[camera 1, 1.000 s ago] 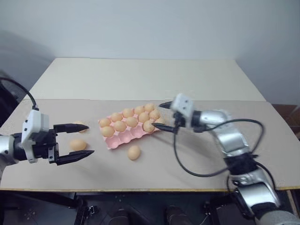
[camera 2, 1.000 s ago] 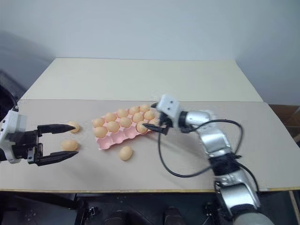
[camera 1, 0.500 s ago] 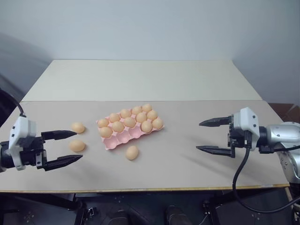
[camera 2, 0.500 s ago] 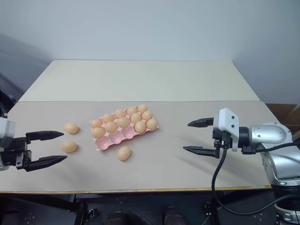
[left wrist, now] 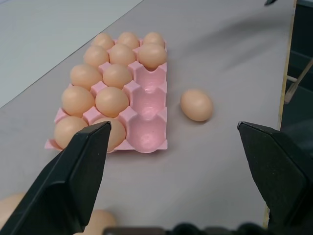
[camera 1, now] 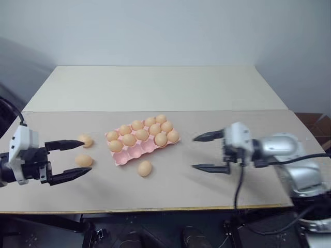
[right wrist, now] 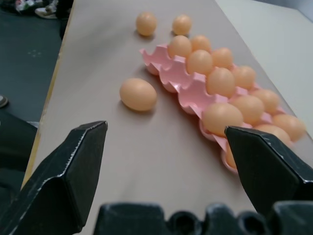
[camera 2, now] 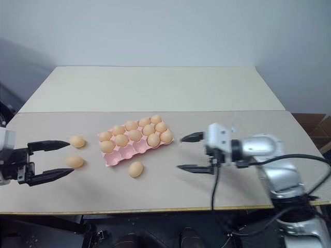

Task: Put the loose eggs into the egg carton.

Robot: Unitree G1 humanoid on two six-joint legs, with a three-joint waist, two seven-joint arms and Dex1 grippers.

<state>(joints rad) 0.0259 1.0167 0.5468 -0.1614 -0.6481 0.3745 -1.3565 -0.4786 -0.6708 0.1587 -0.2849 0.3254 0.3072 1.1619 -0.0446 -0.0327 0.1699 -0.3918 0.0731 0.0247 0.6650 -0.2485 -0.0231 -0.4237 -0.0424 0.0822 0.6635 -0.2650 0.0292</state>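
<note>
While three eggs lie loose, the egg carton point(camera 1: 143, 139) runs diagonally.

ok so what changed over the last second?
Right hand backed away from the egg carton's right end, leaving the end egg seated; it is open and empty. Left hand, open, and the three loose eggs stayed put.

Eggs point(camera 1: 145, 168): uniform light tan-orange, no markings. Carton point(camera 1: 135, 152): plain pink. Table point(camera 1: 155, 88): pale beige, front part greyer. Gripper fingers point(camera 1: 67, 176): black, on white and silver bodies. Wall: off-white.
</note>
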